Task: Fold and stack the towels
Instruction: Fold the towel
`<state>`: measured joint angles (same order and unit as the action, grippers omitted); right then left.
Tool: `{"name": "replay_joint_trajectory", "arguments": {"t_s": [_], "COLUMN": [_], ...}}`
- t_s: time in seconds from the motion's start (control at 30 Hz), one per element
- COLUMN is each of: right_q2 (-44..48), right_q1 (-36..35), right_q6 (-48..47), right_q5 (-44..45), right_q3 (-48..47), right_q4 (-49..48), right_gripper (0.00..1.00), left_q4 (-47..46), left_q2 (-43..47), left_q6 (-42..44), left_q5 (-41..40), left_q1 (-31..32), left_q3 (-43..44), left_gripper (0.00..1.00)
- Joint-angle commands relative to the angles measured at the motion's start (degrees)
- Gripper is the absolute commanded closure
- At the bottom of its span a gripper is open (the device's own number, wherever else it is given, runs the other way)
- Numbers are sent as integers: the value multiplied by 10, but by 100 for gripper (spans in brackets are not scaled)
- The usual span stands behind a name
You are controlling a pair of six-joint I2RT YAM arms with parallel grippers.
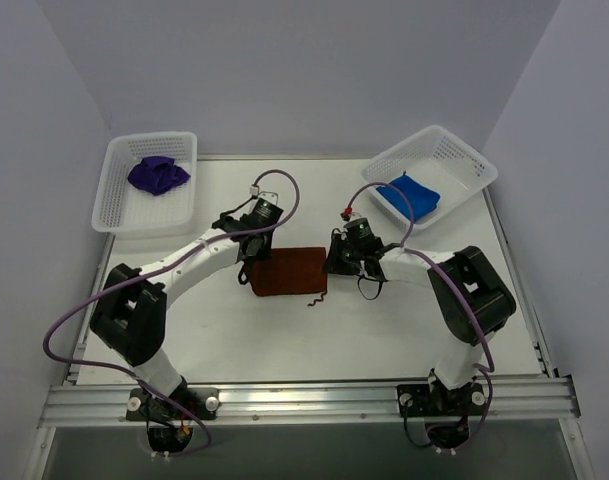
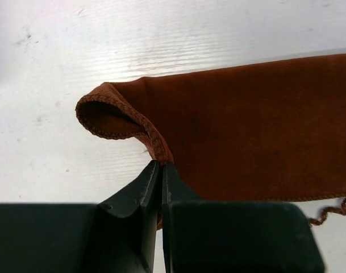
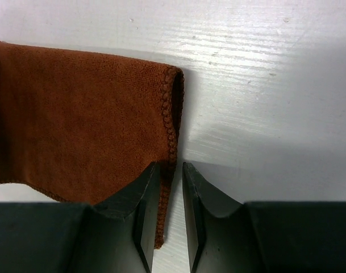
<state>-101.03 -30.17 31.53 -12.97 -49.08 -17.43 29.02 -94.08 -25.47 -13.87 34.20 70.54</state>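
A brown towel (image 1: 289, 272) lies folded flat at the table's middle. My left gripper (image 1: 247, 264) is at its left edge. In the left wrist view the gripper (image 2: 161, 166) is shut on the towel's hem, and the corner (image 2: 107, 114) curls up beside it. My right gripper (image 1: 337, 262) is at the towel's right edge. In the right wrist view the gripper (image 3: 171, 168) is slightly open, with the towel's hem (image 3: 171, 114) lying loose in the gap against the left finger. A crumpled purple towel (image 1: 157, 174) and a folded blue towel (image 1: 409, 197) lie in baskets.
A white basket (image 1: 112, 205) stands at the back left and holds the purple towel. Another white basket (image 1: 462, 160) stands at the back right and holds the blue towel. A loose thread (image 1: 316, 297) trails from the brown towel's near edge.
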Motion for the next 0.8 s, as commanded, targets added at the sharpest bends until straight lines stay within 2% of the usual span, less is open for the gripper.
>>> {"name": "replay_joint_trajectory", "arguments": {"t_s": [0.0,0.27,0.5,0.77], "right_q2": [-18,-15,-12,-9], "right_q1": [-7,-7,-7,-6], "right_q6": [5,11,13,15], "right_q5": [-4,-2,-3,-10], "right_q3": [-6,2,10,21], "right_q4": [20,21,16,5], "right_gripper": [81,83,83,83], "left_q4": [14,26,35,39], "left_q2": [-14,-67,-119,-154], "left_q6": [22,22,-18,-57], "left_q5": [-14,-12,-10,2], "left_q1": [24,72,112,130], "left_q3": [42,101,155,192], "left_gripper": [98,98,98,98]}}
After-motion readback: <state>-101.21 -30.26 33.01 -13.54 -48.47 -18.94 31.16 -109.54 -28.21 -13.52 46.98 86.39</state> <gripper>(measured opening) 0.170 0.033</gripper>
